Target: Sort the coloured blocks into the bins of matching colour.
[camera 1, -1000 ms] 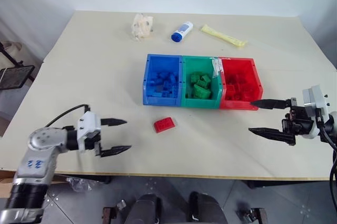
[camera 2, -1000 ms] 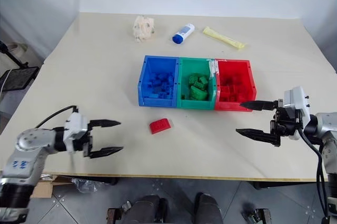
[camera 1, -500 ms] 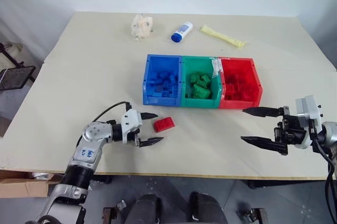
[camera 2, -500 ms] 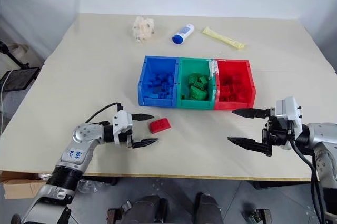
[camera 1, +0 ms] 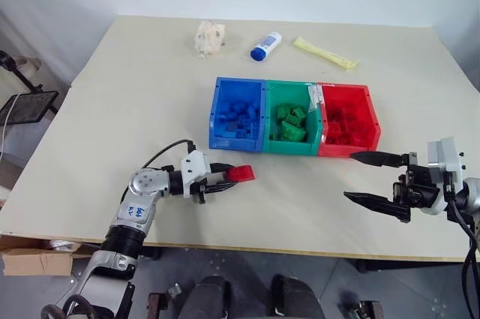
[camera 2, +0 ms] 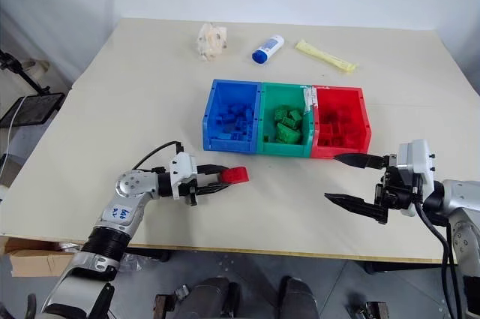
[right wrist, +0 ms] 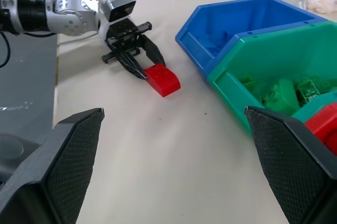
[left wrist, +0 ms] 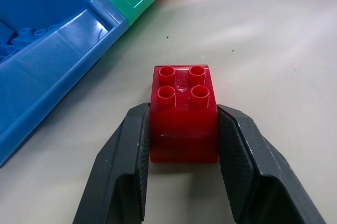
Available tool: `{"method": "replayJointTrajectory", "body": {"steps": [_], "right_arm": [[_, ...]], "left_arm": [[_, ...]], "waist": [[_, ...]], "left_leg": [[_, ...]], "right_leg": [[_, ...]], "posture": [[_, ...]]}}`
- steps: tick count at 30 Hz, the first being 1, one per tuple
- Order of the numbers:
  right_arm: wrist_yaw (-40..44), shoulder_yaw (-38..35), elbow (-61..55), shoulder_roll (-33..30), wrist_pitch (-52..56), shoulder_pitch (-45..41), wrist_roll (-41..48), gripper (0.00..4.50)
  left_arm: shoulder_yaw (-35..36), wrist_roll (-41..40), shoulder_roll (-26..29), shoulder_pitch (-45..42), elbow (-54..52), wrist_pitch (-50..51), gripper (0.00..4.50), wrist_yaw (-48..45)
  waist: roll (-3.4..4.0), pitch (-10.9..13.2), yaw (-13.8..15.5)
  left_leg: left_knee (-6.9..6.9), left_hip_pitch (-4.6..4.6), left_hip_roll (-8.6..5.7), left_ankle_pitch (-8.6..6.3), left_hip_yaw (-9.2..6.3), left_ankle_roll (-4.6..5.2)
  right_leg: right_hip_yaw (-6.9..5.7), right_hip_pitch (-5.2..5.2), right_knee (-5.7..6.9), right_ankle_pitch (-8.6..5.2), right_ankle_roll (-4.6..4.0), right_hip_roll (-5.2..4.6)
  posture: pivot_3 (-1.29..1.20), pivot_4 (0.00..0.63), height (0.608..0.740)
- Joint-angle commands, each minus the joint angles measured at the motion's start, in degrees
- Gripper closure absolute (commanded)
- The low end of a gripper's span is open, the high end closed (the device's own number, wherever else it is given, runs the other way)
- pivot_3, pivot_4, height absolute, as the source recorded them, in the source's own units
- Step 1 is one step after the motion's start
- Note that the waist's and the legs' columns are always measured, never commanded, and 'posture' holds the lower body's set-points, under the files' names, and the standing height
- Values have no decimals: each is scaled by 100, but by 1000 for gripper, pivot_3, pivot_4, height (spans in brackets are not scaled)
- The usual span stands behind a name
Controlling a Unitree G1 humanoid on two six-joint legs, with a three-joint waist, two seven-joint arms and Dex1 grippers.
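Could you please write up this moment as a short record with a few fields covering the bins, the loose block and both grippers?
bins: blue bin, green bin and red bin joined in a row, each holding blocks of its own colour
loose block: red block on the table, in front of the blue bin
left gripper: jaws closed on the red block's sides
right gripper: jaws wide open, holding nothing, in front of the red bin

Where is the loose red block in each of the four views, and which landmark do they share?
Head views: red block in front of the blue bin, in the left gripper.
Left wrist view: between the fingers.
Right wrist view: beside the left gripper.
Shared landmark: the blue bin.
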Motion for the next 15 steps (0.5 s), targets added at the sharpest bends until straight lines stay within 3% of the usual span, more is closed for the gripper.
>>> {"method": "replayJointTrajectory", "body": {"steps": [1,9,15], "right_arm": [[-120,-306,-121,73,-111,99,110,0],[-446,-740,-270,112,-184,424,100,0],[-840,-1004,-414,162,-181,650,16,0]], "left_arm": [[-147,-47,-306,-114,-527,187,3044,248],[-279,-56,-1006,-996,-920,564,3044,731],[-364,257,-1783,-2353,704,-70,3044,1135]], "waist": [[0,0,1],[-4,3,-17],[-9,5,10]], "left_leg": [[0,-3,0,0,-1,0],[-2,-5,2,1,4,2],[-3,-5,2,3,13,5]], "right_leg": [[0,0,-3,1,2,1],[-1,-1,-3,2,3,11],[-19,-1,-5,2,4,18]], "posture": [[0,150,740],[0,150,740],[0,150,740]]}}
